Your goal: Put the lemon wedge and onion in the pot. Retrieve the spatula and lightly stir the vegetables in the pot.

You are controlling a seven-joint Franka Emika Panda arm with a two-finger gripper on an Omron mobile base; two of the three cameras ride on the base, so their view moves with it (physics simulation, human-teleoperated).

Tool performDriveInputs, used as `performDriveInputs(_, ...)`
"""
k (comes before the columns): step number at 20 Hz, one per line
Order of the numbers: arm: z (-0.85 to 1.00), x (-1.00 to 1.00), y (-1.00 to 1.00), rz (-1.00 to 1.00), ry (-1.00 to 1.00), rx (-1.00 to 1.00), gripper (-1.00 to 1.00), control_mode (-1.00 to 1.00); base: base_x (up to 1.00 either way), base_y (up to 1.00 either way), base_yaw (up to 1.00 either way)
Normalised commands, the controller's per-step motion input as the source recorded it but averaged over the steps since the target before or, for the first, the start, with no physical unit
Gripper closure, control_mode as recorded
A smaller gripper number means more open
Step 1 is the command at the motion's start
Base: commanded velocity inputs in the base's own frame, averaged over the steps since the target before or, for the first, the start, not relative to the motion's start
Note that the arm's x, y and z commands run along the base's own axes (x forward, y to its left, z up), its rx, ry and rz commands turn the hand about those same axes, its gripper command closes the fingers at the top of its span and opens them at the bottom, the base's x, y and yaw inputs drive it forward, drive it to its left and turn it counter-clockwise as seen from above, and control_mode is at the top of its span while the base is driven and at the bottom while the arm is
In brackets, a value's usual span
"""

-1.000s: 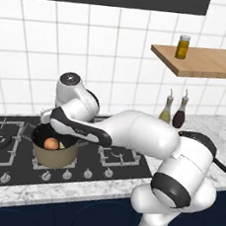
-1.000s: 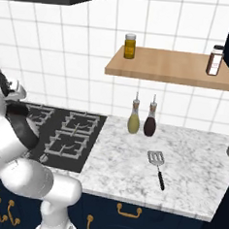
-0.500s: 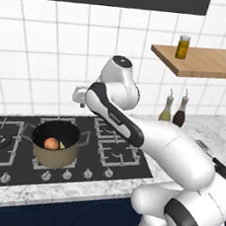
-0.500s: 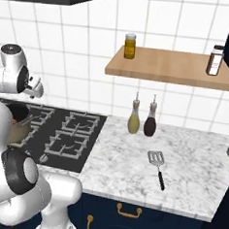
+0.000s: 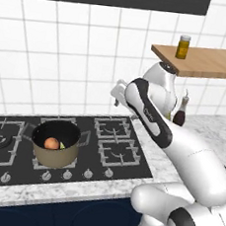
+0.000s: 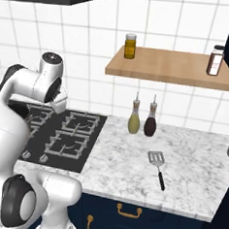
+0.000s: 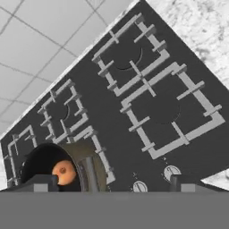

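The tan pot [image 5: 55,153] stands on the stove's front left-centre burner. Inside it lie the orange-brown onion [image 5: 52,143] and, just right of it, the small yellow-green lemon wedge [image 5: 62,146]. My gripper [image 5: 118,94] hangs open and empty, high over the right-hand burners, well right of the pot. In the hand view the gripper [image 7: 112,183] has its dark fingertips [image 7: 42,181] wide apart, with the pot [image 7: 91,172] and onion [image 7: 64,172] at the lower left. The spatula [image 6: 157,166] lies flat on the marble counter right of the stove, handle toward the front edge.
Two bottles [image 6: 134,122] [image 6: 150,124] stand at the wall behind the spatula. A wooden shelf [image 6: 173,67] above carries a yellow jar [image 6: 130,45] and a dark jar [image 6: 215,60]. The black stove [image 6: 71,137] borders the marble counter [image 6: 189,176].
The arm has risen out of the pot and swung up and to the right over the right burners. The onion stays in the pot. The jaws stay open.
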Motion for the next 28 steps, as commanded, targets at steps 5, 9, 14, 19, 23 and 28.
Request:
performDriveInputs(5, -0.11, -0.02, -1.00, -0.63, 0.27, 0.24, -1.00, -1.00, 0.00, 0.00, 0.00)
performDriveInputs(9, -0.30, -0.01, -1.00, -0.63, 0.23, 0.19, -1.00, -1.00, 0.00, 0.00, 0.00)
performDriveInputs(14, -0.29, 0.00, -1.00, -0.64, 0.20, 0.14, -1.00, -1.00, 0.00, 0.00, 0.00)
performDriveInputs(19, -0.28, 0.00, -1.00, -0.65, 0.20, 0.12, -1.00, -1.00, 0.00, 0.00, 0.00)
performDriveInputs(23, -0.31, 0.00, -1.00, -0.64, 0.21, 0.13, -1.00, -1.00, 0.00, 0.00, 0.00)
performDriveInputs(28, -0.38, 0.00, -1.00, -0.64, 0.22, 0.13, -1.00, -1.00, 0.00, 0.00, 0.00)
